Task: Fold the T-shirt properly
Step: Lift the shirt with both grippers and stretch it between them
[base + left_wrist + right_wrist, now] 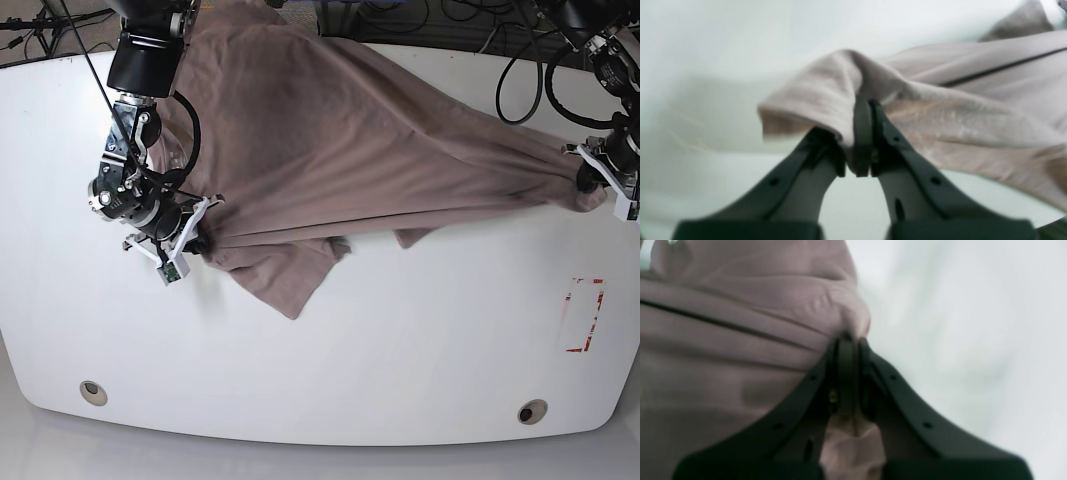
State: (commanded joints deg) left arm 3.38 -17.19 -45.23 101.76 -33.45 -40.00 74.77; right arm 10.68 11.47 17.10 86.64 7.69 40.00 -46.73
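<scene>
T-shirt (330, 130) stretched between both grippers over the white table (400, 340) — mauve-brown cloth, wrinkled, filling the upper middle of the base view, from about 9 o'clock across 12 to 3 o'clock.

Left gripper (590, 180): at 3 o'clock in base view, slightly high. Fingertips pinching a gathered bit of the T-shirt; left wrist view shows the cloth bunched between them, with a loose flap sticking out toward 10 o'clock and the rest running off toward 3 and 4 o'clock.

Right gripper (198, 243): at 9 o'clock in base view. Pinching the T-shirt edge — right wrist view has folds converging at the fingertips, cloth spreading from there toward 9 o'clock, more hanging toward 6 and 7.

Lower edge of the T-shirt runs nearly straight between the grippers in base view. One larger flap points down toward 7 o'clock, a small one pokes out just below center. Top part goes out of frame around 11 o'clock; upper edge slopes down from there to the left gripper.

Table also has a red rectangular outline mark (585, 315) at 4 o'clock, a round hole (93, 393) at 8 o'clock and another round hole (532, 411) at 5 o'clock.
</scene>
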